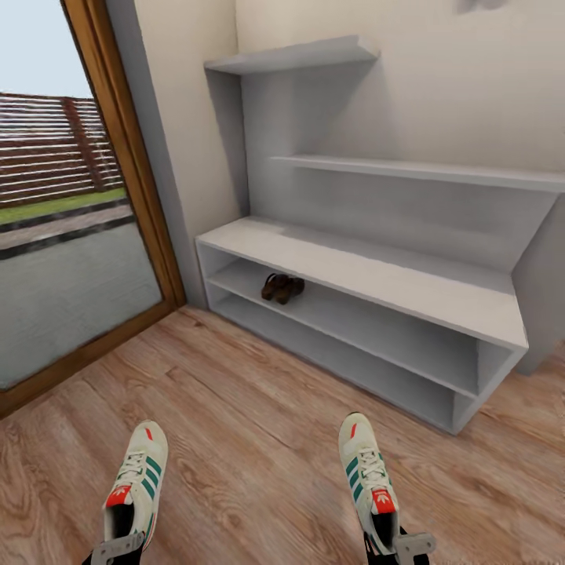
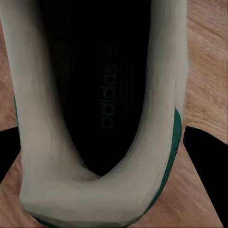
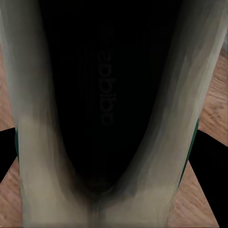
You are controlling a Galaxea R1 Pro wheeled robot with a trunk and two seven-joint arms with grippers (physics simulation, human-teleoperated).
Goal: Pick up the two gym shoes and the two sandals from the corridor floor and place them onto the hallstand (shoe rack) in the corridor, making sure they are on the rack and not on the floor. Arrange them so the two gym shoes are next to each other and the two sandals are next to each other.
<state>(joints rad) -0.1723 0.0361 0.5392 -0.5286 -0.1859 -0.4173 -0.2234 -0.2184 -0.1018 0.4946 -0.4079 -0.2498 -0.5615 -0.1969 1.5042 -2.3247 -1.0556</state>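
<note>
Head view: hallstand (image 1: 439, 302) shelf holds what look like two sandals (image 1: 282, 287).

The left gripper (image 1: 118, 547) sits low at the near edge of the head view, clamped on the heel of a gym shoe (image 1: 138, 480); the right gripper (image 1: 399, 547) mirrors it well apart, gripping the heel of the second gym shoe (image 1: 366, 477); both point forward.

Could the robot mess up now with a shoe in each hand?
Maybe. Each white, green-striped sneaker, left and right, seems held only at its heel by a gripper, so one might slip. The brown sandals already sit on the grey rack's shelf; a sneaker could bump them.
</note>
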